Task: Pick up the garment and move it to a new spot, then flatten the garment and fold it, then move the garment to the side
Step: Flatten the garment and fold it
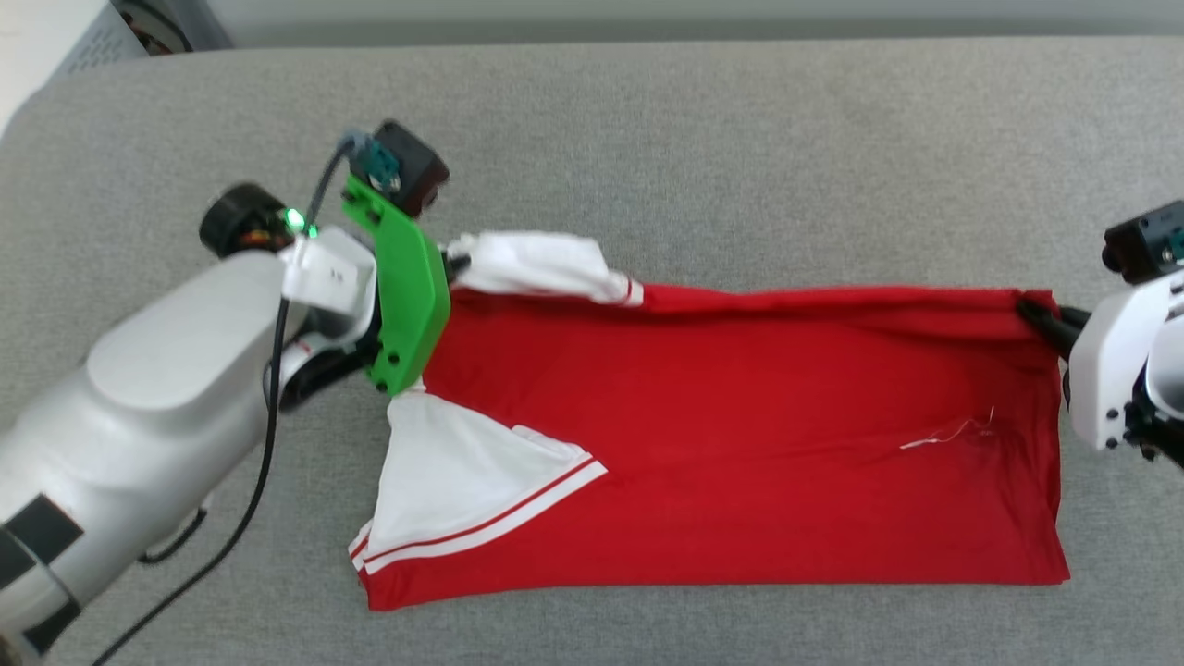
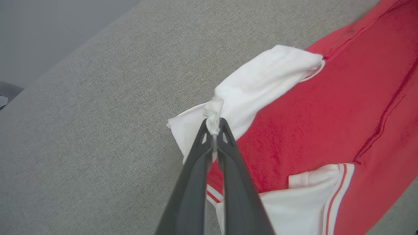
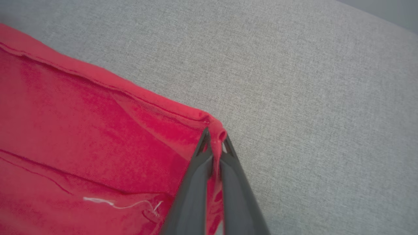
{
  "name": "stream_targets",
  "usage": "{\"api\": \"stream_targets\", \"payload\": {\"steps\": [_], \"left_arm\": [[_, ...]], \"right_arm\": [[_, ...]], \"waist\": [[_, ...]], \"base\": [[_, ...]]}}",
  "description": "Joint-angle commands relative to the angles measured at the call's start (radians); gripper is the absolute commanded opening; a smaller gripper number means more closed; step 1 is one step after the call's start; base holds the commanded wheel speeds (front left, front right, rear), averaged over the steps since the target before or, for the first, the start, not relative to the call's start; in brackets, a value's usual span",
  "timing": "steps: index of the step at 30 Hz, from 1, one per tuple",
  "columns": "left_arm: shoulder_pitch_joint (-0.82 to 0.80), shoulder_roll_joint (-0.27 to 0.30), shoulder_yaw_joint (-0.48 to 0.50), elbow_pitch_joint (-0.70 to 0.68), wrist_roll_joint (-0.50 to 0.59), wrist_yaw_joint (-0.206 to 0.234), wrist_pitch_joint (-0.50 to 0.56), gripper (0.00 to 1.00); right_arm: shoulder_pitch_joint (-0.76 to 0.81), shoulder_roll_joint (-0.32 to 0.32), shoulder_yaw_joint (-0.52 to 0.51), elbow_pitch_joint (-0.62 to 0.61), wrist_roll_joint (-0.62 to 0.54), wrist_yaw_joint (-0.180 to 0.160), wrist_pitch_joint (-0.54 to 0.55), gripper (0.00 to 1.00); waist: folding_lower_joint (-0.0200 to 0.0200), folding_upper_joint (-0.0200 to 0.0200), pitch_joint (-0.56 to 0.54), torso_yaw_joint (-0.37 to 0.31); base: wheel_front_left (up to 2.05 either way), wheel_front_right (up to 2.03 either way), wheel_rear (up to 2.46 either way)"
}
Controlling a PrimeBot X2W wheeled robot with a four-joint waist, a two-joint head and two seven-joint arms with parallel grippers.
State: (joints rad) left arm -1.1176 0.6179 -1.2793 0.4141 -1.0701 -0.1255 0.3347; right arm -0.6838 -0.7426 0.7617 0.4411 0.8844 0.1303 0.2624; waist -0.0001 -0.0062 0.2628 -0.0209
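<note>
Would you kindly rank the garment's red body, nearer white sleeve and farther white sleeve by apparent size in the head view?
Largest to smallest:
red body
nearer white sleeve
farther white sleeve, bunched up

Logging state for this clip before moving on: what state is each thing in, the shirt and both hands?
garment: lying on the grey surface, far edge taut between both hands, near white sleeve folded onto the red body.
left hand: shut on the far white sleeve.
right hand: shut on the far red hem corner.
</note>
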Motion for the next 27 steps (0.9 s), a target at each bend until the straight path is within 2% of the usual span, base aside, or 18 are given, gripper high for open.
{"api": "stream_targets", "payload": {"steps": [1, 11, 17, 27], "left_arm": [[0.043, 0.013, 0.001, -0.020, 0.018, 0.011, -0.009, 0.00], [0.286, 0.106, 0.000, -0.183, 0.026, 0.091, -0.052, 0.00], [0.394, 0.142, -0.001, -0.254, 0.016, 0.142, -0.068, 0.00], [0.495, 0.140, -0.001, -0.268, 0.019, 0.180, -0.087, 0.00]], "right_arm": [[0.032, -0.008, 0.003, -0.008, 0.008, 0.000, -0.015, 0.00], [0.217, -0.042, -0.015, -0.070, 0.030, 0.000, -0.082, 0.00], [0.320, -0.048, -0.052, -0.103, 0.028, 0.000, -0.106, 0.00], [0.457, -0.031, -0.124, -0.128, 0.013, 0.000, -0.086, 0.00]], "waist": [[0.0001, 0.0062, -0.058, 0.012], [0.0001, 0.0062, -0.117, 0.013], [0.0001, 0.0062, -0.123, 0.018], [0.0001, 0.0062, -0.101, 0.024]], "base": [[0.00, 0.00, 0.00], [0.00, 0.00, 0.00], [0.00, 0.00, 0.00], [0.00, 0.00, 0.00]]}}
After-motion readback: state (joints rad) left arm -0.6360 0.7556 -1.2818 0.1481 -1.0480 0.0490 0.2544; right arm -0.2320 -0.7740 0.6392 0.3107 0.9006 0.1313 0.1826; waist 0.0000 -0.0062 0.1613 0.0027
